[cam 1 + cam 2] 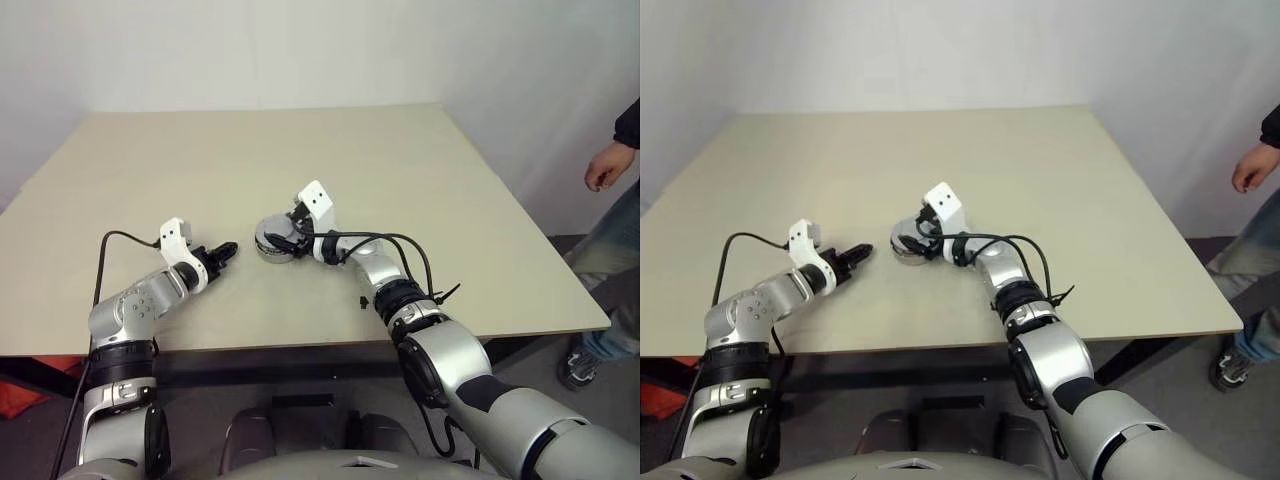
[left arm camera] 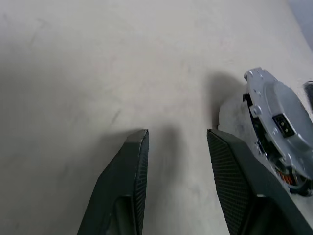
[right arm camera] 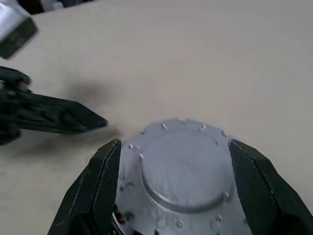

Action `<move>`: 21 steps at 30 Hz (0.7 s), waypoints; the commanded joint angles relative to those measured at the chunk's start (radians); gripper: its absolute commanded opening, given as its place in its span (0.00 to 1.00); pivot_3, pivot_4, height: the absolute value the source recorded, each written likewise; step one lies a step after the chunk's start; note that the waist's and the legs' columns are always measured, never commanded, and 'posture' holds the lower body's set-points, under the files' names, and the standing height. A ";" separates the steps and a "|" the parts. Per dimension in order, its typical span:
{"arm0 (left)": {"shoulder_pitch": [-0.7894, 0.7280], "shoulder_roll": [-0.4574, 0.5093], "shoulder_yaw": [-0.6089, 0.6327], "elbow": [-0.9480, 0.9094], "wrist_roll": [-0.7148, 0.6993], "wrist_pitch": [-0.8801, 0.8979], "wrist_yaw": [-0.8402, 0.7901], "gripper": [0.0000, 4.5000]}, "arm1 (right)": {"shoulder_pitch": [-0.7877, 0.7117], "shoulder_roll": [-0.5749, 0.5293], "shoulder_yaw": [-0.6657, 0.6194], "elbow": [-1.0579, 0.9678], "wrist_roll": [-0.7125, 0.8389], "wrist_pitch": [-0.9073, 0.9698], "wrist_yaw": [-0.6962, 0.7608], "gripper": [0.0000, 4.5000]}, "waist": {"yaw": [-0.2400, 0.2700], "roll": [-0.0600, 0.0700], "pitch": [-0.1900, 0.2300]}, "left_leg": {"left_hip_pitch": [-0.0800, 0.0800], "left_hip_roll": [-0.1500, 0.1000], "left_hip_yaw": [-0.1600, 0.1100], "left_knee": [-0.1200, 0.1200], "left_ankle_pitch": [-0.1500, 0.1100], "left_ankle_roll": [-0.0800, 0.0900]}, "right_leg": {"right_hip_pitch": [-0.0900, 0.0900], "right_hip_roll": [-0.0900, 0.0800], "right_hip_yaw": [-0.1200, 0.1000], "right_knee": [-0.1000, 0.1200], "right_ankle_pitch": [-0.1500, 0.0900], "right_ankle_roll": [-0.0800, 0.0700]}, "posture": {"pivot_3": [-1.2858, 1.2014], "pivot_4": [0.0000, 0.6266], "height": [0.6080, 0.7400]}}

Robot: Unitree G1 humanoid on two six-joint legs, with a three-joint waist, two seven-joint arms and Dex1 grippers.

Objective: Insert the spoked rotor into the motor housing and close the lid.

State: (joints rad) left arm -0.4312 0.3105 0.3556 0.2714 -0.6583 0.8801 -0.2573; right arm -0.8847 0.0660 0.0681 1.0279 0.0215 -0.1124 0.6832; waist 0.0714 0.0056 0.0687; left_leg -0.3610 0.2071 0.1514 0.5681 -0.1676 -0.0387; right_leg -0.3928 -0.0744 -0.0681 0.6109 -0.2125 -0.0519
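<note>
The right arm reaches in across the tabletop [image 1: 420, 170], its right claw [image 3: 173, 161] wide, one finger on each side of the lid [image 3: 178, 171]. The lid sits on the motor housing [image 2: 293, 178] in the middle. The left claw [image 1: 226, 250] is low, just beside it, half open and holding nothing.

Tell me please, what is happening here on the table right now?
A humanoid robot is assembling a small motor on a beige table. Its right tool has its fingers on either side of the lid, which sits on the motor housing; copper windings show at the gap beneath. The left tool is open and empty, just beside the assembly. A person's hand is at the far right edge, away from the parts.
</note>
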 commanded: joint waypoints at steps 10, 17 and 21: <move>-0.293 -0.071 -0.124 0.455 0.186 -0.202 -0.137 0.45 | -0.015 -0.016 -0.030 -0.088 0.035 0.009 -0.015 0.87 | 0.029 0.000 0.000 | 0.000 0.000 -0.001 0.000 0.000 0.000 | 0.002 -0.001 0.000 -0.001 0.000 0.000 | 0.52 0.00 1.00; -0.351 -0.109 -0.159 0.551 0.245 -0.210 -0.209 0.45 | -0.006 -0.028 -0.037 -0.122 0.042 0.014 -0.035 0.87 | 0.041 0.000 0.000 | -0.002 -0.002 -0.001 0.000 -0.001 0.001 | 0.003 -0.003 0.000 -0.003 0.000 0.000 | 0.52 0.00 1.00; -0.357 -0.135 -0.179 0.544 0.261 -0.178 -0.240 0.45 | -0.009 -0.028 -0.041 -0.121 0.041 0.011 -0.052 0.87 | 0.055 0.000 0.000 | -0.003 -0.002 -0.001 0.000 -0.001 0.002 | 0.003 -0.003 0.000 -0.003 0.000 0.000 | 0.52 0.00 1.00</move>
State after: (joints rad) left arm -0.7848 0.2239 0.2304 0.7968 -0.4025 0.6521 -0.4579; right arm -0.8844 0.0326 0.0375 0.9532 0.0412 -0.0925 0.6369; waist 0.1262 0.0058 0.0688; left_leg -0.3643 0.2051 0.1501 0.5683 -0.1691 -0.0359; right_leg -0.3903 -0.0773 -0.0680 0.6073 -0.2125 -0.0519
